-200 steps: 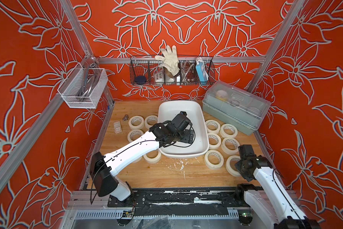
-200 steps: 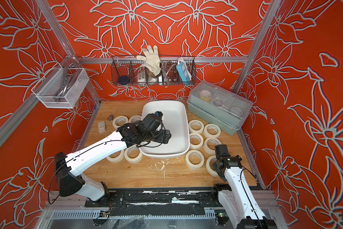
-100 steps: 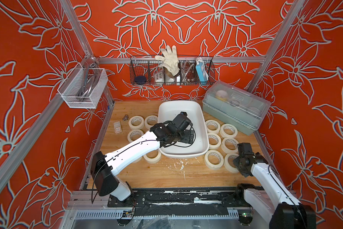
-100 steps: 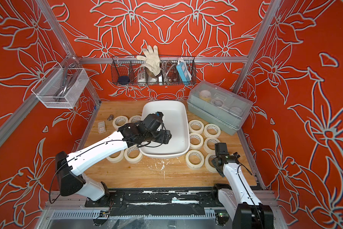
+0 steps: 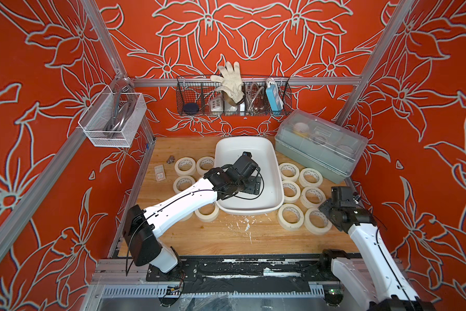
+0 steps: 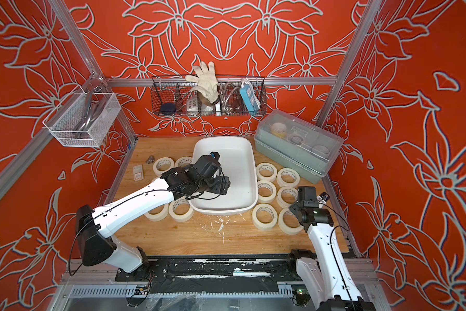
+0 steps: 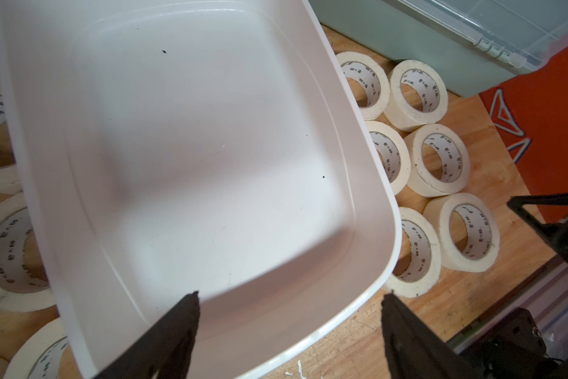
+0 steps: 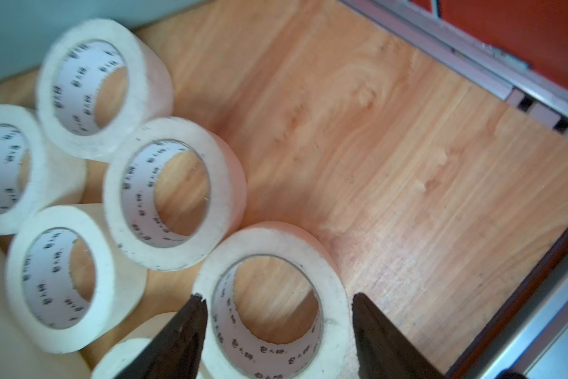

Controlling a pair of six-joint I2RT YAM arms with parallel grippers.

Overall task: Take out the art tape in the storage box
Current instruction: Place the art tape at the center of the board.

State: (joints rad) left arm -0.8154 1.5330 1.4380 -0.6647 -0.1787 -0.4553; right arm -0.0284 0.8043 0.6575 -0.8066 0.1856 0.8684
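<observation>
Wooden tabletop (image 5: 226, 237) bears cream, white-cored art tape (image 5: 290, 227) flanking the storage box (image 5: 267, 161); left claw (image 7: 290, 295) and right claw (image 8: 277, 297) gape.

Orange-red walls (image 5: 253, 35) carry a pattern of large flowers outlined in pale grey-white. The table (image 5: 226, 237) is honey-coloured wood grain, flecked with white. The storage box (image 5: 242, 145) is plain glossy white with a few tiny dark specks. The art tape (image 5: 310, 177) rolls are cream, their white cores printed with small dark marks. Also pictured: a grey-green box (image 5: 315, 159) with a clear lid, a black wire basket (image 5: 188, 97), a white mesh basket (image 5: 113, 123), an off-white glove (image 5: 230, 78), a sky-blue power strip (image 5: 273, 98), and white arms (image 5: 183, 200) with black joints.
</observation>
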